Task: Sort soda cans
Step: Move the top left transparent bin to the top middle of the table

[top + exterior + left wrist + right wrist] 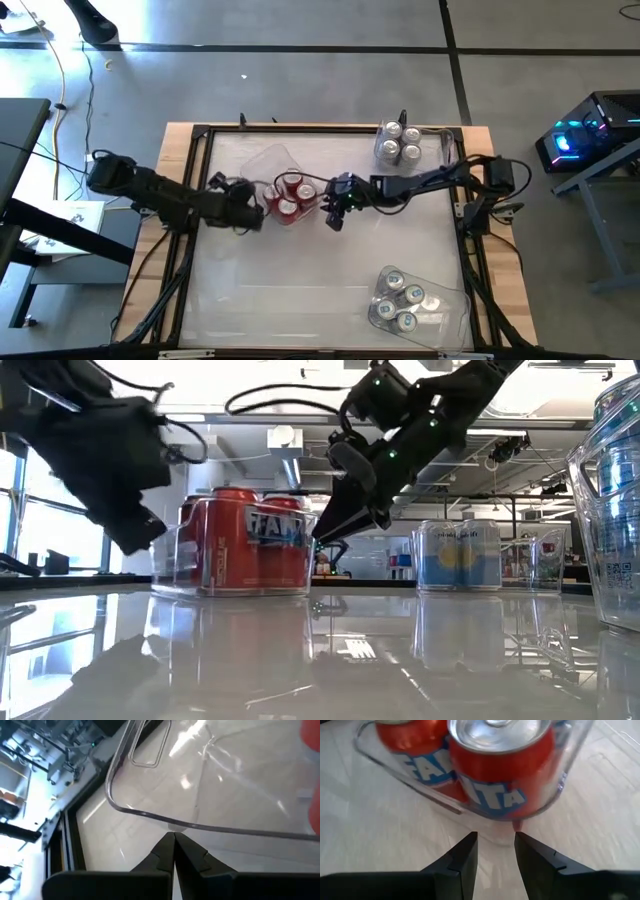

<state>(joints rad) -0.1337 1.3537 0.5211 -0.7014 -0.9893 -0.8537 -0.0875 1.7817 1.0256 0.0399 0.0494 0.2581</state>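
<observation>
Holding red soda cans, a clear bin sits mid-table between both arms; the left gripper, fingers pressed fully together, is at the bin's left rim, pinching it. Right gripper, jaws partly closed, grips the bin's right wall. Silver-grey cans stand in a bin at the far edge; blue cans lie in a bin at the near right.

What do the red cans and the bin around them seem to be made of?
The red cans look like thin metal: the top is bare, shiny silver, and the body carries glossy red print. The bin seems to be clear hard plastic: the table shows through its walls, and its rim catches the light. The left gripper is shut at that rim; the right gripper is partly closed on the bin beside the cans.
</observation>
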